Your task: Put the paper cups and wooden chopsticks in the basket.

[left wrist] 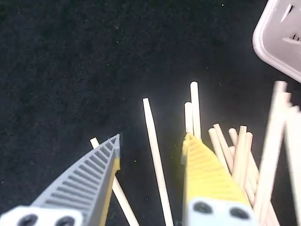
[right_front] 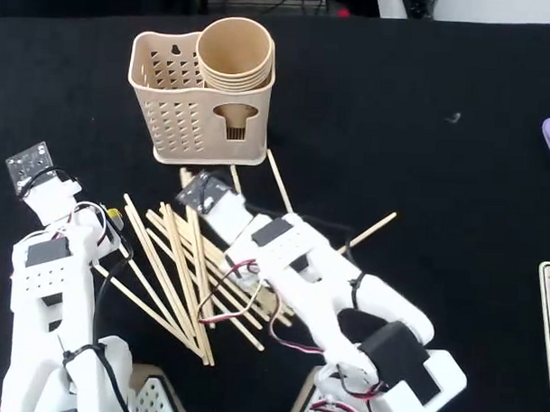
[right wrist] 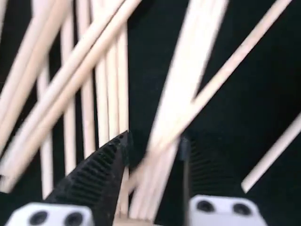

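The left end effector stands open astride one chopstick, at 7 o'clock from the basket. Probably light and stiff, it may roll; grip it mid-length.

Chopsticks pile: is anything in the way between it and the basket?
Nothing visible blocks it. Just black table lies between the chopsticks and the basket. The paper cups fill one side of the basket, but the other side is open.
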### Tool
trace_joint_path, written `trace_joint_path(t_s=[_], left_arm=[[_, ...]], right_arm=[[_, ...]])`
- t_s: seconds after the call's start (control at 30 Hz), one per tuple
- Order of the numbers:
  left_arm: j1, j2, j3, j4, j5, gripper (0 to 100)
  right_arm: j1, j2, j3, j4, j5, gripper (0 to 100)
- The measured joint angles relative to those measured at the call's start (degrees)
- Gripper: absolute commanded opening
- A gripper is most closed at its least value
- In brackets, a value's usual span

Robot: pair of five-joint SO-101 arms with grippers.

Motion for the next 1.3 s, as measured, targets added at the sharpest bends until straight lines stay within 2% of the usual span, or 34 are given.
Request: trace_joint_path(t_s=[0.1, 0.47, 0.73, 1.07, 1.3], left_arm=[[0.00, 0.00, 0.00, 0.00, 0.00, 22], [0.00, 0.00, 0.00, 0.00, 0.00, 22], [0.00, 0.00, 0.00, 0.00, 0.00, 22], [0.00, 0.00, 0.00, 0.00, 0.00, 22], [0.00, 0.00, 0.00, 0.00, 0.00, 22]], right_arm=[[0.00, -0.09, -0.09, 0.88, 0.18, 0.8], [5.89, -0.09, -2.90, 9.76, 6.42, 1.0], [6.42, -14.15, -2.90, 16.97, 8.00, 1.0], [6.33, -23.38, -2.46, 15.38, 7.65, 1.0], [6.33, -36.48, -17.76, 17.76, 1.41, 1.0]])
